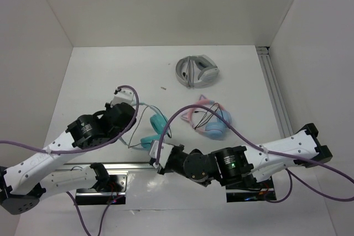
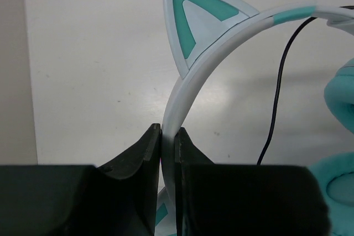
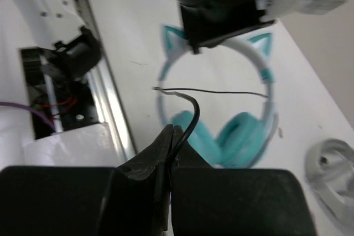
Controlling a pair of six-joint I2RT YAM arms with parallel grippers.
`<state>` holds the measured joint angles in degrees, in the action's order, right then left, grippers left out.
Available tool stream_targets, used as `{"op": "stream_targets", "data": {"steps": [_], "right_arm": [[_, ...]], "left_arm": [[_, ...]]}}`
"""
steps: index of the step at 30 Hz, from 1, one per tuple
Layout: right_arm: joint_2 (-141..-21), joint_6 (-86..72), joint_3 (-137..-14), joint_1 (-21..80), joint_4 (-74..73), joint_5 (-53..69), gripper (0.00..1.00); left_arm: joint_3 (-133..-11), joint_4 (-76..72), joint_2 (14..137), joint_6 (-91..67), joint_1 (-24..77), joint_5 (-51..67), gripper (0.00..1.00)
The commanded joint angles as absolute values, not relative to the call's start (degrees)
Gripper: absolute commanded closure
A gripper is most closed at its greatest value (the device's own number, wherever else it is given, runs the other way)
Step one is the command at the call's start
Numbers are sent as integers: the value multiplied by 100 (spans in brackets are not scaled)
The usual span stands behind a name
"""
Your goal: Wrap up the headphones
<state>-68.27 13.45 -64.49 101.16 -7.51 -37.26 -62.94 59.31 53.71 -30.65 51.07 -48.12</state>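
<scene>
1. Right gripper (image 3: 170, 136) sits closest in its wrist view, jaws pinched shut on the thin black cable (image 3: 194, 115). The cable curls up out of the jaws and runs slack across the headphones (image 3: 221, 131). The grip is on a very thin strand near the fingertips, so it may slip free as soon as the arm pulls. A hard pull could also strain the cable where it joins the cup.
2. Left gripper (image 2: 168, 136) is clamped narrow on the whitish headband (image 2: 191, 78), just below a cat ear (image 2: 193, 15). The band is smooth, curved and held edge-on. A sideways tug from the cable may make it pivot or slide between the pads, and the wrap would go loose.
3. Headphones are held above the table (image 1: 110, 70) between the two arms, with the teal cups (image 1: 157, 124) nearer the right gripper. Both wrists crowd together there. Winding the cable round the band risks one arm knocking the other, or the cable snagging on a cat ear instead of lying along the band.
4. Pink pair (image 1: 213, 122) lies near the teal cups, trailing its own loose wires. A wide sweep of the right arm could hook or drag it.
5. Grey pair (image 1: 197, 71) lies farther back, well apart, and looks out of harm's way.
</scene>
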Motion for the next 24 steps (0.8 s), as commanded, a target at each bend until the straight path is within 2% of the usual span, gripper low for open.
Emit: {"op": "stream_targets", "data": {"steps": [1, 4, 8, 10, 14, 20, 23, 24], "right_arm": [[-6663, 1591, -6847, 10169, -1608, -4980, 100], [-6609, 1897, -6899, 10169, -1608, -5884, 100], [-6478, 2948, -6356, 10065, -373, -7018, 100], [-6425, 3242, -6188, 9828, 394, -7110, 100], [-6223, 2867, -6073, 8548, 607, -6428, 99], [-6372, 2287, -6179, 7438, 133, -5549, 97], [-6425, 1988, -6231, 7068, -96, -4776, 91], [-6425, 1917, -6231, 6866, -192, -4538, 86]], "left_arm": [[-6354, 5431, 5054, -2339, 5194, -3625, 100], [-6679, 5765, 5115, -2137, 5194, -2887, 100], [-6899, 5766, 4887, -1680, 5194, -1777, 100], [-7004, 5827, 4738, -1521, 5194, -1225, 100], [-7329, 6020, 4580, -1231, 5194, -537, 100], [-7628, 6231, 4395, -1178, 5194, -142, 100], [-7629, 6284, 4254, -1178, 5194, -79, 100], [-7629, 6284, 4193, -1126, 5194, -79, 100]]}}
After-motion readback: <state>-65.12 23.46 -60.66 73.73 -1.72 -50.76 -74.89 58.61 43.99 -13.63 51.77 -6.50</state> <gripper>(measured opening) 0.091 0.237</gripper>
